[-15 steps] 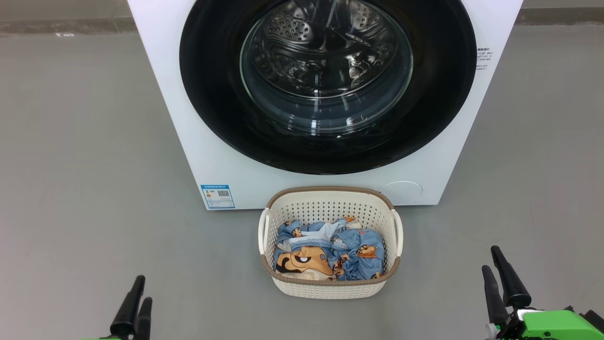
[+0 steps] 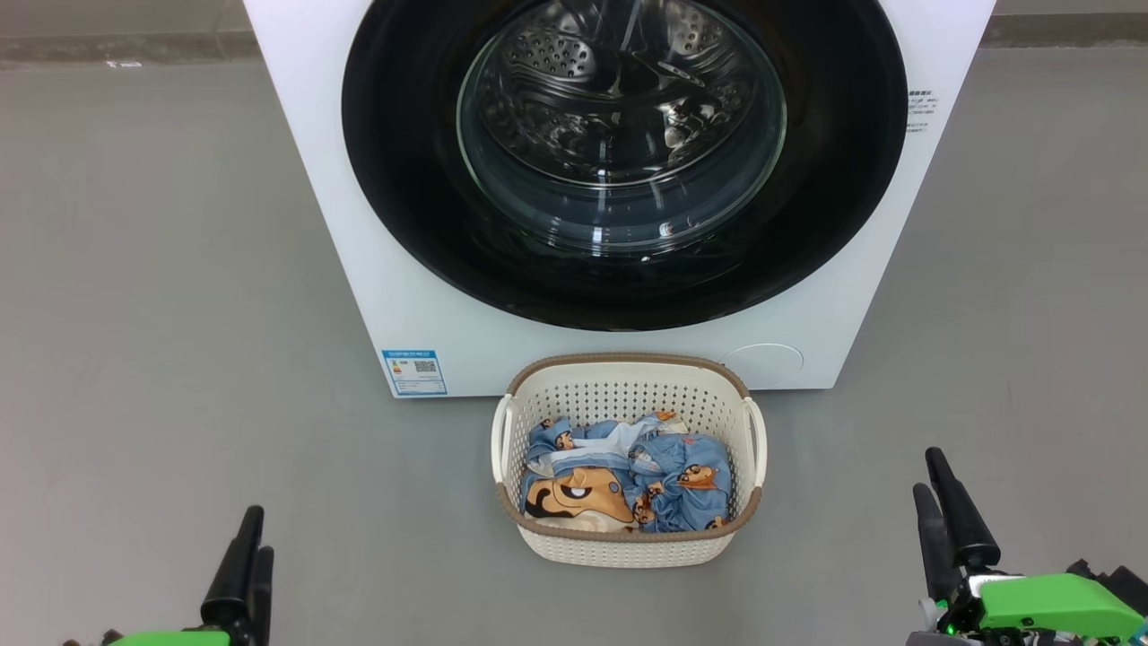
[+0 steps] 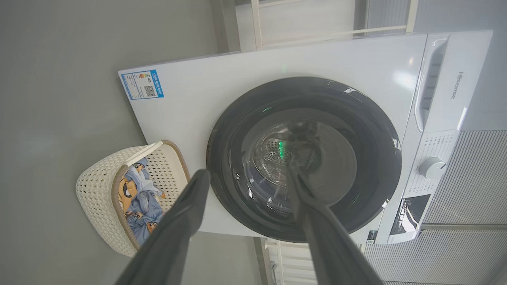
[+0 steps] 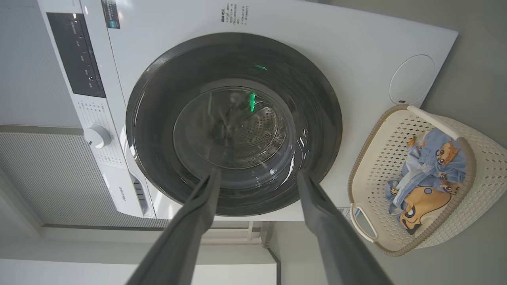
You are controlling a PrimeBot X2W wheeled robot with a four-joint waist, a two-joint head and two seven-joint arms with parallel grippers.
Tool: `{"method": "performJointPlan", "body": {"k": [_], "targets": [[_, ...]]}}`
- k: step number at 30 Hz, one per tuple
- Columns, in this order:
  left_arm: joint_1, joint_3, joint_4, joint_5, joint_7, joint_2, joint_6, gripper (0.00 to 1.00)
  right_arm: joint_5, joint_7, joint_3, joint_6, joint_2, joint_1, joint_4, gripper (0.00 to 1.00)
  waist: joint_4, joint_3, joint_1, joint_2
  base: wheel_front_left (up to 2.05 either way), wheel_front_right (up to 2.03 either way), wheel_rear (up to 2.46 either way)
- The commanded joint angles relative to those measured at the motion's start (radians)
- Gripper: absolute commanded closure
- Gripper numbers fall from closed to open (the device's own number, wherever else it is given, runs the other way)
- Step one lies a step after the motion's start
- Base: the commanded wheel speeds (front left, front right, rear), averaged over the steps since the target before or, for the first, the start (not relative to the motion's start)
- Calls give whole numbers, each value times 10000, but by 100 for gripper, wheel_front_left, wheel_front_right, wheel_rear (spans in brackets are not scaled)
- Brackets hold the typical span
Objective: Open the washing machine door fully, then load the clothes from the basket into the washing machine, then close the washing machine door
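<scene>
Both pairs of fingers stand spread and empty: the left gripper [image 3: 248, 178] and the right gripper [image 4: 258, 174] each look along their dark fingers at the door [image 2: 404, 179], which is well apart from both. In the head view we see the two grippers low at either side, over bare floor [image 2: 161, 269], with the basket [image 2: 628, 366] between them and farther forward. The door lies shut, flush in the front of the washer [image 2: 377, 296], so we judge the first step, opening it fully, as not yet begun. The next move calls for one gripper to reach the door's rim and find a purchase there. We cannot make out a handle or recess on the glossy black ring, nor which side carries the hinge, so the pulling side needs settling first. The door faces us squarely. Being round, it has no long axis, and its clear window shows the steel drum behind. The basket sits on the floor just in front of the washer, below the door, mouth upward. Its handles are at left and right, so its long axis appears to run along the washer's front. The clothes [image 2: 664, 475] lie crumpled inside it, low in the half nearer us.
</scene>
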Motion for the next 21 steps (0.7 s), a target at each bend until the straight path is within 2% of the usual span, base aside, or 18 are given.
{"method": "performJointPlan", "body": {"k": [1,13,21], "targets": [[-413,76,-364,169,-103,227,-39,0,-196,-94,120,4,-93,-505,-361,0,2,-1,-1,0,0,0,0],[-484,-294,-649,1049,-527,609,-51,0,-1674,-445,476,5,-116,-643,-712,0,28,-9,-1,0,0,0,0],[-543,-320,-924,2276,-795,731,-60,0,-3143,-709,823,6,-207,-762,-824,0,13,-4,-1,0,0,0,0]]}}
